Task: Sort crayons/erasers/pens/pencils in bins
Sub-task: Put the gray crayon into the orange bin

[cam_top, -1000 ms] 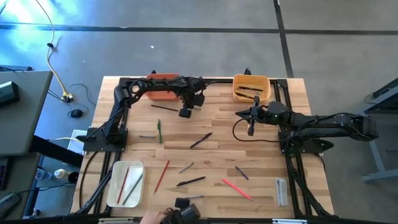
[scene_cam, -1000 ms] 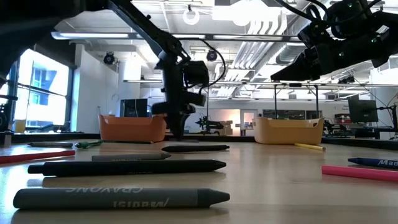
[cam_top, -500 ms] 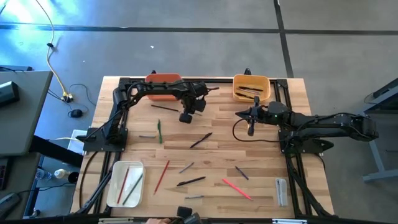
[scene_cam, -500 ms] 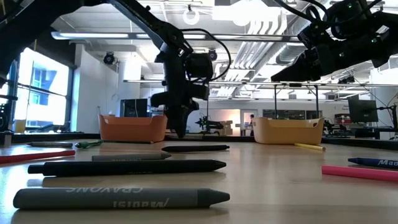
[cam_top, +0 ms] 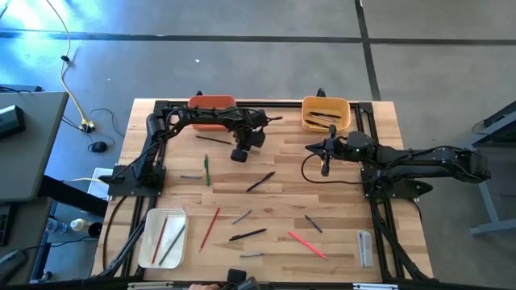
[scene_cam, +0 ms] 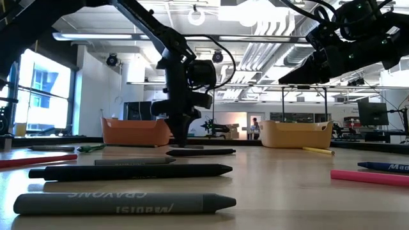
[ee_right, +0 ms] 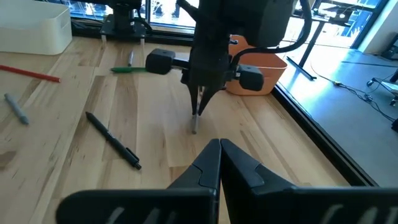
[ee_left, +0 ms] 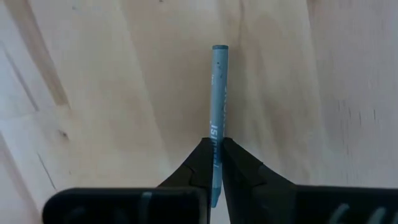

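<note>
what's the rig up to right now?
Sorting writing tools into bins. The left gripper is shut at a blue-grey crayon, just above the table, near the orange bin. The right gripper is shut and empty, waiting by the yellow-orange bin, which holds some dark sticks. The white bin has a few pencils. Many pieces lie loose.

Two bins [cam_top: 211, 106] [cam_top: 326, 113] sit along the table's [cam_top: 347, 193] far edge. A third bin [cam_top: 149, 235] occupies its near-left corner. Pens [cam_top: 260, 182] and pencils [cam_top: 210, 226] lie scattered between.
</note>
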